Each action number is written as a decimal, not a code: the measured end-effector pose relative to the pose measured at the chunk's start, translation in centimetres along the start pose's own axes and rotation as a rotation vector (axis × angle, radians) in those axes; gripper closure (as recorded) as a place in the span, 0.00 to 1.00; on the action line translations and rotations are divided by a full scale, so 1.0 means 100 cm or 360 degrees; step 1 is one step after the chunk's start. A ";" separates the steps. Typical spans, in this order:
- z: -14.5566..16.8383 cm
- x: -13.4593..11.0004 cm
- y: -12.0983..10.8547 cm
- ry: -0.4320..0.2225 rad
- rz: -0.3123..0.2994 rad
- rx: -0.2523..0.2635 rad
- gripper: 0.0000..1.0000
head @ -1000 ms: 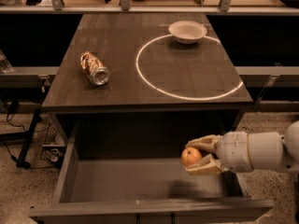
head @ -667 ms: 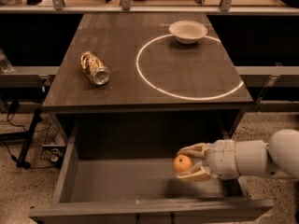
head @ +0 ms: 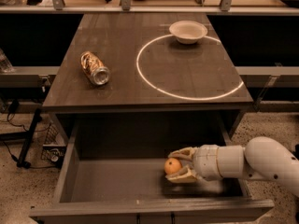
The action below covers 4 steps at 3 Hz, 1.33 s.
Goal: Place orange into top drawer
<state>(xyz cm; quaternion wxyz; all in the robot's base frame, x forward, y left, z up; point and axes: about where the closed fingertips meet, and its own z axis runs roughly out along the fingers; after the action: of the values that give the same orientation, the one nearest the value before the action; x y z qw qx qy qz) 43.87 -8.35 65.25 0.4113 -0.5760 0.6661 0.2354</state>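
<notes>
The orange (head: 172, 165) is a small round fruit held between the two fingers of my gripper (head: 178, 164), inside the open top drawer (head: 117, 178), low over its flat bottom, right of centre. The gripper reaches in from the right, its white arm (head: 243, 161) crossing the drawer's right side. The fingers are closed around the orange. The drawer is pulled out wide below the table's front edge.
On the table top (head: 121, 36) lie a crushed gold-and-silver can (head: 94, 68) at the left and a white bowl (head: 188, 31) at the back right, on the rim of a white circle marking (head: 187, 69). Cables and a stand sit on the floor at the left.
My gripper has moved left and lower into the drawer with the orange held in it. Can and bowl have not moved.
</notes>
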 end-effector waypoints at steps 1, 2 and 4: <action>0.017 0.012 -0.007 0.0044 -0.0034 0.0038 0.96; 0.024 0.020 -0.012 0.0081 -0.0050 0.0055 0.73; 0.026 0.029 -0.014 0.0107 -0.0027 0.0064 0.26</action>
<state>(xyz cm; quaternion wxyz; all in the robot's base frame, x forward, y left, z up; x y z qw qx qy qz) 45.93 -8.24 61.68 0.4022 -0.5806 0.6793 0.1990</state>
